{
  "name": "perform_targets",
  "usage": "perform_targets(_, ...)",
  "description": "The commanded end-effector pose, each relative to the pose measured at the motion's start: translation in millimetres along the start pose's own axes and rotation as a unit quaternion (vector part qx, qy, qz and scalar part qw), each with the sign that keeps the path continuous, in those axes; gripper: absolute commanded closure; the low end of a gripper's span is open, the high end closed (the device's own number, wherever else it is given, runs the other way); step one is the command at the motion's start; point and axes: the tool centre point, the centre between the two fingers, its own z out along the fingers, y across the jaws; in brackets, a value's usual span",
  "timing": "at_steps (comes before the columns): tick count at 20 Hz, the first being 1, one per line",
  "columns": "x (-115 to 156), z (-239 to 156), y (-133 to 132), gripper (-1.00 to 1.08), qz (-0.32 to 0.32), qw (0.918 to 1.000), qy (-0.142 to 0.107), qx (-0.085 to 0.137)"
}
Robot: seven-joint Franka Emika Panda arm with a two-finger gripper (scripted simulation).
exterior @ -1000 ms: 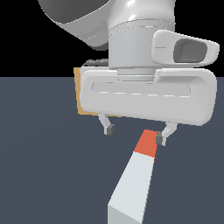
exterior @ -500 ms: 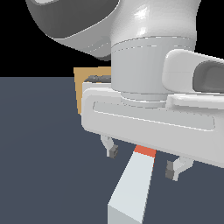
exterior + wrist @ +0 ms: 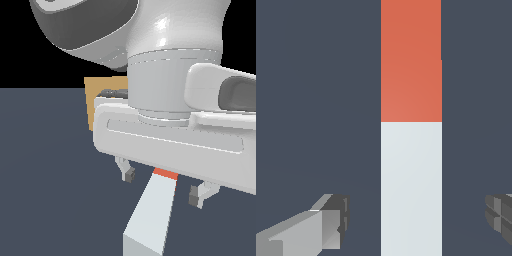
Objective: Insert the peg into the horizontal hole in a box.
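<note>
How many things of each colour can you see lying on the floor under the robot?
Pale grey-white square bar with an orange-red end (the peg): 1
Tan block (the box, mostly hidden behind the arm): 1
Total: 2
The hole in the box is not visible.

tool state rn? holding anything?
Tool: open, holding nothing; its fingers stand apart on either side of the long pale grey-white square bar with the orange-red end, not touching it.
</note>
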Motion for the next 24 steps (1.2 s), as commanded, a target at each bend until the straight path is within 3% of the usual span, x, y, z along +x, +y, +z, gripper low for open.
perform_targets(1,0.0,8.8,-0.8,-0.92,0.000,1.0000,0.000,0.001)
perform_targets(7,0.2,38.7,-2.0,-0.92,-0.001,1.0000,0.000,0.001)
perform_targets(13,0.7,44.4,-0.7,-0.92,-0.001,1.0000,0.000,0.001)
perform_targets(14,0.7,44.4,-0.7,1.08,-0.001,1.0000,0.000,0.001)
perform_targets(24,0.7,44.7,-1.0,1.08,-0.001,1.0000,0.000,0.001)
